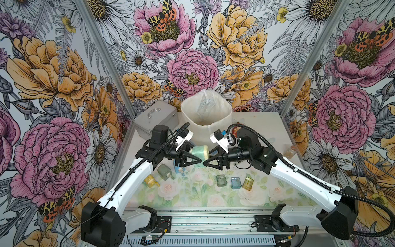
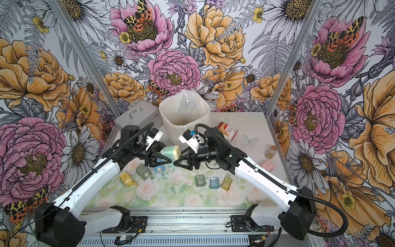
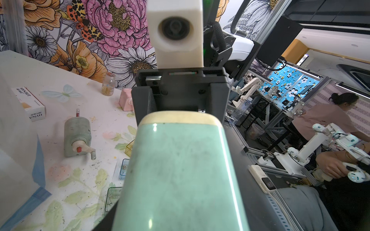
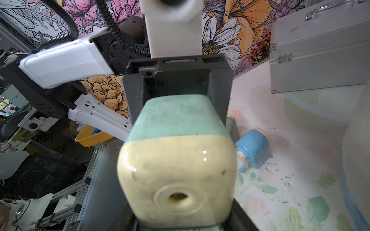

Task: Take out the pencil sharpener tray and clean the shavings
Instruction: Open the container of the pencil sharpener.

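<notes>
Filling both wrist views, the green pencil sharpener [image 3: 180, 170] hid its tray from sight. Left gripper [image 1: 195, 154] and right gripper [image 1: 208, 157] both clamped it narrowly, just near of the bin [image 1: 220, 124]. Shavings [image 4: 280, 176] flecked the mat [image 4: 270, 200].

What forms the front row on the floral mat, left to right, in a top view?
yellow sharpener → grey-green sharpener → blue sharpener → green tray → blue tray → yellow tray

Floral wallpaper [image 1: 192, 64] all round (moths included); aluminium corner posts [image 1: 104, 53]; pale tabletop [image 1: 267, 124].
</notes>
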Controlling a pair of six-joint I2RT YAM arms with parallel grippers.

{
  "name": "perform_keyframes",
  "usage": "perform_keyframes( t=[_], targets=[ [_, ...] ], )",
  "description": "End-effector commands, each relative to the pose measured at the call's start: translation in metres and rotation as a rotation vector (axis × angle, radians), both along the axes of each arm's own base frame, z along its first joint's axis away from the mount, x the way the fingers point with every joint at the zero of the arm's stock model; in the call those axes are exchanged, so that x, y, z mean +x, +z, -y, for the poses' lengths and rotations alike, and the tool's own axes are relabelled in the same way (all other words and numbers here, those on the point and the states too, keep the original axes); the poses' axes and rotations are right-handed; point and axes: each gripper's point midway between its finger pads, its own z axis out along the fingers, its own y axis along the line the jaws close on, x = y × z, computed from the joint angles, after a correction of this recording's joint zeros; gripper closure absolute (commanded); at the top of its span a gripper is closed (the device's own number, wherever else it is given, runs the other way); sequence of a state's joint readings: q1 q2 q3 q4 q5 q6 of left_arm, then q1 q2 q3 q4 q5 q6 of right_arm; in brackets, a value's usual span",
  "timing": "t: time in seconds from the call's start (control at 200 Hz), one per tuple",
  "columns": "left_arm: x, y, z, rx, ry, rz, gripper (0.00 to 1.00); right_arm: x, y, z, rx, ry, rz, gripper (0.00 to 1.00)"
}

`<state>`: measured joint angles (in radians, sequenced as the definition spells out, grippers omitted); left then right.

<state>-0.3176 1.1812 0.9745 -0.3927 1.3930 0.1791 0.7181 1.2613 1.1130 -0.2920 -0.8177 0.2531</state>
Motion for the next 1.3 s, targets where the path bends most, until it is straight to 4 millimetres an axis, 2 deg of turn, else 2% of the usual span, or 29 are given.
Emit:
perform_keyframes(
  t=[0.0, 0.36, 0.881, 1.126, 1.291],
  targets=[
    [-0.002, 0.017, -0.006, -0.044, -0.015, 0.072, 0.96, 0.003, 0.031, 0.014, 0.067, -0.02, 0.019, 0.55],
    [0.007, 0.014, -0.01, -0.022, 0.043, 0.075, 0.96, 0.008, 0.028, 0.031, 0.051, -0.055, -0.002, 0.56],
    [0.03, 0.019, -0.031, 0.014, 0.205, 0.125, 0.97, 0.02, 0.032, 0.044, 0.046, -0.117, -0.01, 0.57],
    [0.049, 0.01, -0.04, 0.077, 0.341, 0.119, 0.97, 0.026, 0.053, 0.043, 0.073, -0.132, 0.01, 0.57],
    [0.055, 0.015, -0.05, 0.107, 0.434, 0.121, 0.97, 0.032, 0.076, 0.042, 0.099, -0.156, 0.04, 0.57]
  ],
)
